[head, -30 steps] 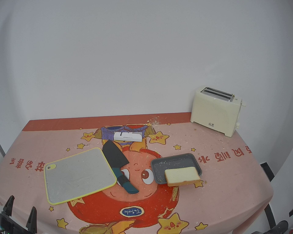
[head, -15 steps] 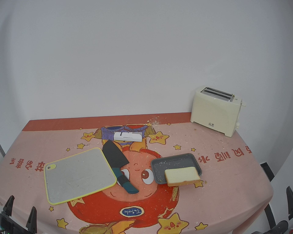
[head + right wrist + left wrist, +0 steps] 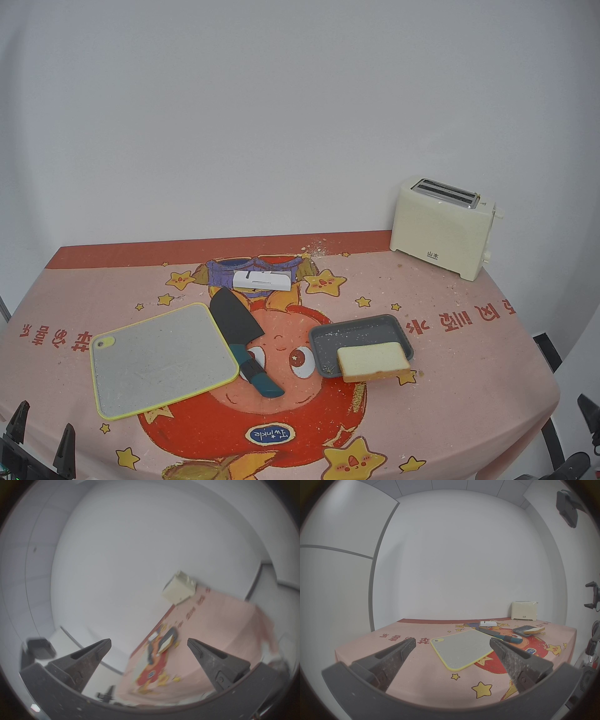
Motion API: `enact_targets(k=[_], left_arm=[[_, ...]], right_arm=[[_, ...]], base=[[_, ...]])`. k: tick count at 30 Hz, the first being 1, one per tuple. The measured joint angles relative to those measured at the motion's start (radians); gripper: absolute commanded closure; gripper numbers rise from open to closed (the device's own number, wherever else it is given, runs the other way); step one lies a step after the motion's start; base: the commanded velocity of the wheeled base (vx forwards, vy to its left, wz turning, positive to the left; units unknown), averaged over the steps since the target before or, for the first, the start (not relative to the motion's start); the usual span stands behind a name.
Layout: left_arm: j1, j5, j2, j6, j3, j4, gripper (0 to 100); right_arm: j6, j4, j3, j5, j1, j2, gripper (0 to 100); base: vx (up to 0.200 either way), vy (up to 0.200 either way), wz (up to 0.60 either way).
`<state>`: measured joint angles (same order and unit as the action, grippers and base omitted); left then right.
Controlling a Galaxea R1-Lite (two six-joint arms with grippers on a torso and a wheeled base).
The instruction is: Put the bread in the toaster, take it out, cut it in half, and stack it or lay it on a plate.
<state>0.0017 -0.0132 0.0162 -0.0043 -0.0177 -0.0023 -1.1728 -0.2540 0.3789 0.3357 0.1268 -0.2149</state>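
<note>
Left end effector and right end effector spread wide

The cream plastic toaster stands at the far right corner of the pink-clothed table. Nearer, the pale square bread slice lies on the near right corner of the dark grey rectangular tray. Left of the tray lies the teal-handled black knife, just beside the grey yellow-rimmed cutting board. Behind the knife lies the small white box.
</note>
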Motion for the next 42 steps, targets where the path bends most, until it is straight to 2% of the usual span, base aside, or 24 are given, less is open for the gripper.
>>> enact_targets(k=[2,4,7,13,17,24,27,35,42], left_arm=[[0.000,0.000,0.000,0.000,0.000,0.000,0],[0.000,0.000,0.000,0.000,0.000,0.000,0],[0.000,0.000,0.000,0.000,0.000,0.000,0],[0.000,0.000,0.000,0.000,0.000,0.000,0],[0.000,0.000,0.000,0.000,0.000,0.000,0],[0.000,0.000,0.000,0.000,0.000,0.000,0],[0.000,0.000,0.000,0.000,0.000,0.000,0],[0.000,0.000,0.000,0.000,0.000,0.000,0],[0.000,0.000,0.000,0.000,0.000,0.000,0]], right_arm=[[-0.117,-0.023,0.009,0.030,0.028,-0.002,0],[-0.193,-0.044,0.015,0.061,0.054,-0.003,0],[-0.245,-0.054,0.023,0.096,0.089,-0.006,0],[-0.247,-0.008,0.027,0.100,0.110,-0.044,0],[-0.243,0.093,0.017,0.101,0.113,-0.129,0],[-0.230,0.431,-0.038,0.105,0.128,-0.426,0],[-0.225,0.522,-0.057,0.106,0.148,-0.545,0],[-0.214,0.818,-0.112,0.107,0.255,-0.934,0],[-0.214,1.221,-0.201,0.085,0.368,-1.212,0]], base=[[0.000,0.000,0.00],[0.000,0.000,0.00],[0.000,0.000,0.00],[0.000,0.000,0.00],[0.000,0.000,0.00],[0.000,0.000,0.00],[0.000,0.000,0.00],[0.000,0.000,0.00],[0.000,0.000,0.00]])
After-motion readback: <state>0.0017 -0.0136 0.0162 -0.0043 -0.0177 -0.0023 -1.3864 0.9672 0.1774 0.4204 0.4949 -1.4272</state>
